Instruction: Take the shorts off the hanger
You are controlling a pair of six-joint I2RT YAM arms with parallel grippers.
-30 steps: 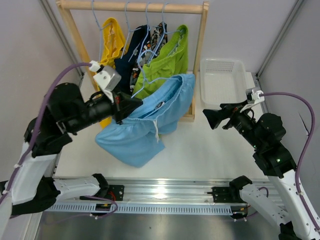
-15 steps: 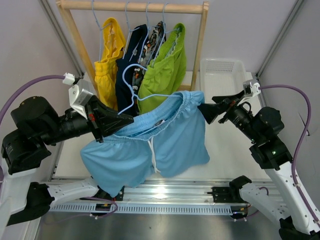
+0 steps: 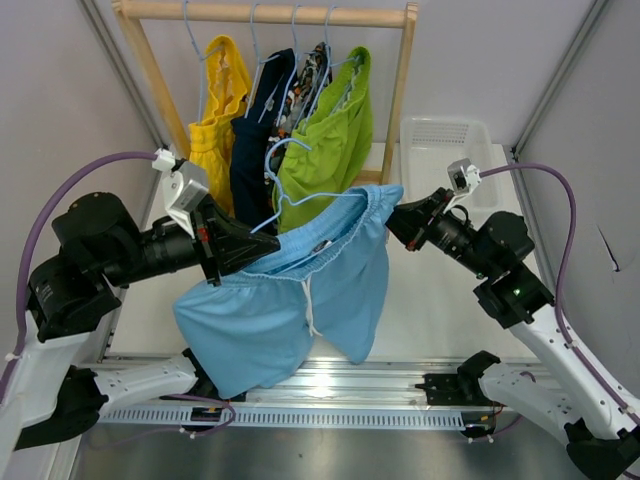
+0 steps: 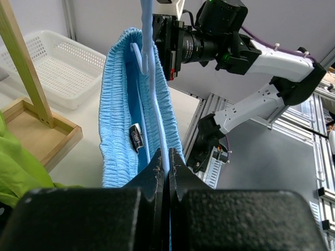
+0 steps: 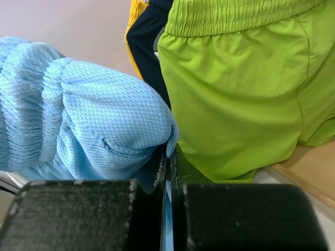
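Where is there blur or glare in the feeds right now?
Top external: even light, one glare patch on the silver metal rail. Left wrist: the left hand is soft in the foreground, the light blue mesh shorts sharp. Right wrist: the right hand blurs into black blocks, while that mesh and the lime green fabric shorts are crisp.

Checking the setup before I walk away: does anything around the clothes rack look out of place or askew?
Yes. The light blue shorts are off the rail, on a tilted hanger, stretched between the left gripper, shut on the hanger, and the right gripper, shut on the waistband. The other pairs hang normally.
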